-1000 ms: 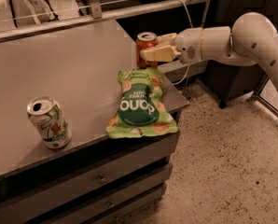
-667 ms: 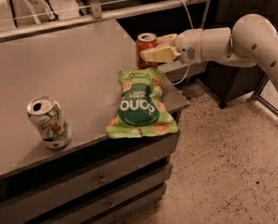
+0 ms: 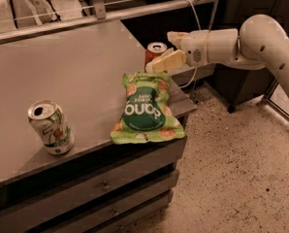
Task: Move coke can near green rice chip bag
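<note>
1. My arm point(image 3: 261, 42) reaches in level from the right side of the view. Its white forearm is stretched out over the far right corner of the table point(image 3: 76, 76).
2. My claw point(image 3: 166, 60) sits at the end of it, open around the coke can point(image 3: 153, 56).
3. My claw is fully open, and it has no hold of the can.
4. The coke can stands upright right at my claw, with its silver top showing.
5. The chip bag point(image 3: 145, 109) lies flat just in front of my claw, on the camera's side, with its top edge close to the can's base.
6. A white and green can point(image 3: 51, 127) stands upright well away from my claw, far across the table to the left.
7. The bag bears big white letters on its dark green centre, upside down from here, and I cannot read them for sure.
8. I can read no lettering on either can.
</note>
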`<state>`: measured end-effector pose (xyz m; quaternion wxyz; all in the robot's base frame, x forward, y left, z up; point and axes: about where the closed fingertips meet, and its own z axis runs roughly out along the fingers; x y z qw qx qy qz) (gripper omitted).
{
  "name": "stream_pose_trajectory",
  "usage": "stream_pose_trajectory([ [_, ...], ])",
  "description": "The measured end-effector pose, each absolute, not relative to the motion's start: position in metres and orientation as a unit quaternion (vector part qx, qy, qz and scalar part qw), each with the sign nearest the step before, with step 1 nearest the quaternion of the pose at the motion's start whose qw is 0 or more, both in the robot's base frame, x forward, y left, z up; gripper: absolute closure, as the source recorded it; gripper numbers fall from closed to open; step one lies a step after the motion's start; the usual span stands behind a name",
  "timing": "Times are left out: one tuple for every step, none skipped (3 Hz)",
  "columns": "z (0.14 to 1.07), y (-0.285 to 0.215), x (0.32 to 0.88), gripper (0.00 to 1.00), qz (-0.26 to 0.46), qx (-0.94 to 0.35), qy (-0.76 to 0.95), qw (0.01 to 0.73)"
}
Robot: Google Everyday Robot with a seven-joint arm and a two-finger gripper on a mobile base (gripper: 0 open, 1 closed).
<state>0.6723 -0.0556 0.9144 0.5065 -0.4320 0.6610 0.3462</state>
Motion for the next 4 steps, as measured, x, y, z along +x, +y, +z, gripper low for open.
stream_pose_trajectory([
  [0.914, -0.056, 0.672, 0.00, 0.346, -0.432, 0.661, 0.506],
  [0.915, -0.070, 0.663, 0.00, 0.336, -0.441, 0.670, 0.494],
  [0.926, -0.093, 0.644, 0.00, 0.319, -0.461, 0.678, 0.475],
  [0.926, -0.093, 0.644, 0.00, 0.319, -0.461, 0.678, 0.475],
])
